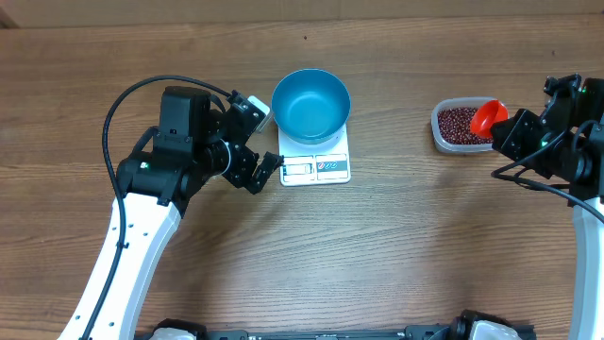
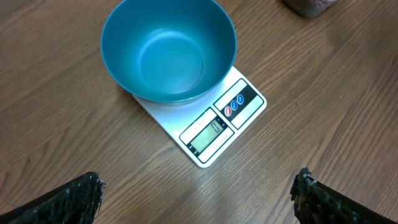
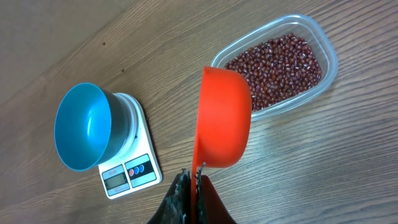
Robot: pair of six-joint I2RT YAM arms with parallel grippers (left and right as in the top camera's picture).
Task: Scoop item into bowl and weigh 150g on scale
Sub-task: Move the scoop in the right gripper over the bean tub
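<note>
Clamped between the fingers of my right gripper [image 3: 194, 186] is the thin handle of the red scoop [image 3: 224, 118], its cup turned on edge just ahead of the fingertips (from the wrist I see only its back). Beyond the cup, the beans [image 3: 277, 65] lie in the clear tub [image 3: 329, 59], and from overhead the scoop hangs over the end of the tub nearest that gripper. My left gripper [image 2: 199, 193] stands wide apart, gripping nothing, well above the table [image 2: 62, 124]. Straight ahead of it sits the scale [image 2: 217, 130], display end towards the gripper, with the blue bowl [image 2: 168, 50] standing on its far end. Bowl and scale are well apart from the tub, off to the right gripper's left.
</note>
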